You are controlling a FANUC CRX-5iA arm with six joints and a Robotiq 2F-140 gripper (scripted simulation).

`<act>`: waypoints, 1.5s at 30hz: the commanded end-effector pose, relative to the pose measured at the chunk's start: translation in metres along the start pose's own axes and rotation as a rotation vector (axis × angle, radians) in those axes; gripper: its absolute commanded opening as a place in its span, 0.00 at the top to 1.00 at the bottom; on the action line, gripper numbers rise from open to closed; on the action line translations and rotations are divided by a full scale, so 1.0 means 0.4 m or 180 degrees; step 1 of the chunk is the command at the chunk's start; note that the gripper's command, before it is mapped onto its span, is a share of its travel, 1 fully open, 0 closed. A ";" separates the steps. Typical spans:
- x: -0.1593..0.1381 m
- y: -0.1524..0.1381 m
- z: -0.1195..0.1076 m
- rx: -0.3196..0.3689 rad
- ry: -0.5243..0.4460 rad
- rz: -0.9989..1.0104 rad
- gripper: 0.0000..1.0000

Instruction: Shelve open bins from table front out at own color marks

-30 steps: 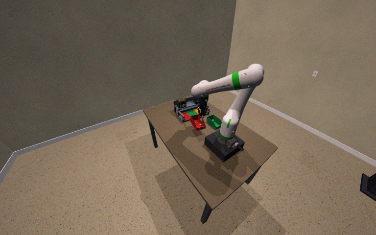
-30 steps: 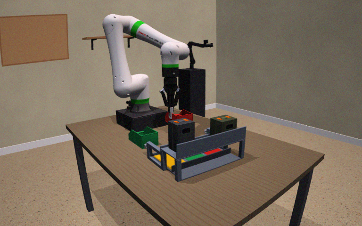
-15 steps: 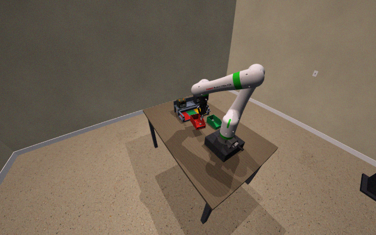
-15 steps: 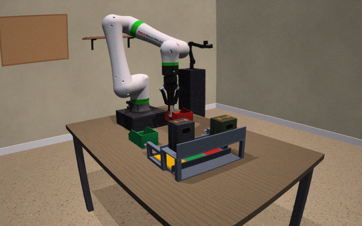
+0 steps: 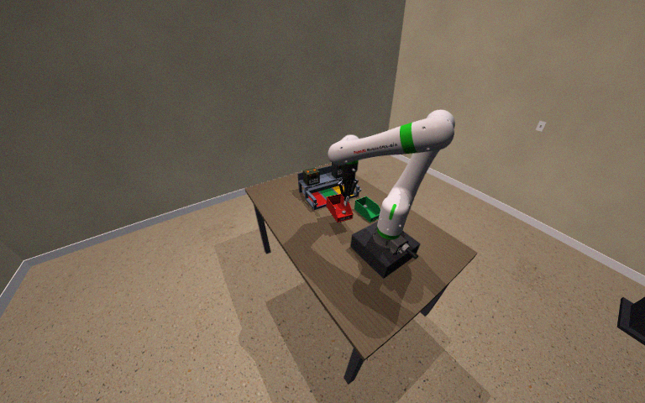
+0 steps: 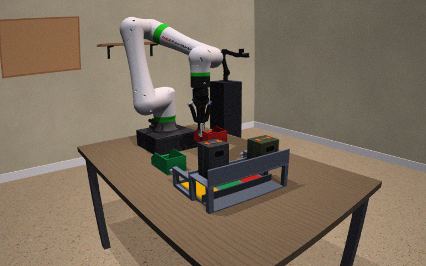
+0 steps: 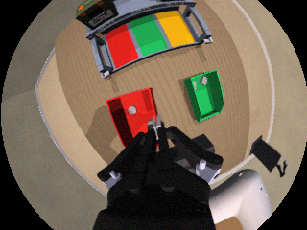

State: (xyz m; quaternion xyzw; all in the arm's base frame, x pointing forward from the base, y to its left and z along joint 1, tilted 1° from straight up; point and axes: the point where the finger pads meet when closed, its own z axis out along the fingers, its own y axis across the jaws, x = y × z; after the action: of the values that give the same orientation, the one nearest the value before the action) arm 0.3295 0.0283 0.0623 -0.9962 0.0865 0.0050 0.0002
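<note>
Neither bin is shelved; the gripper (image 7: 155, 129) is clenched on the right wall of the red bin (image 7: 132, 114), left of centre in the wrist view; the green bin (image 7: 206, 95) sits at centre right (untouched); the shelf (image 7: 103, 63) waits along the top.

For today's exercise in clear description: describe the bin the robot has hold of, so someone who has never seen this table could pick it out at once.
Start at the grey shelf on the wooden table, then look towards the white arm's black base. Two open bins stand between them; the one meant is the red bin, its wall pinched in the shut end effector. Its neighbour, the green bin, stands free.
</note>
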 end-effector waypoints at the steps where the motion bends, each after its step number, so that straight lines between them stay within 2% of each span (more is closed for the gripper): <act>1: 0.000 0.000 -0.002 0.0000 0.0001 0.0000 1.00; 28: 0.005 -0.001 -0.002 0.0000 0.0002 -0.0012 1.00; 36: 0.036 -0.005 -0.003 0.0000 0.0002 -0.0089 1.00; 45: 0.114 -0.016 -0.003 0.0000 0.0002 -0.0287 1.00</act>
State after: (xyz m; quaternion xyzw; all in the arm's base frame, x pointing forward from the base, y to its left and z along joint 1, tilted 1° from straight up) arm 0.3615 0.0272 0.0631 -0.9985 0.0551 0.0040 -0.0003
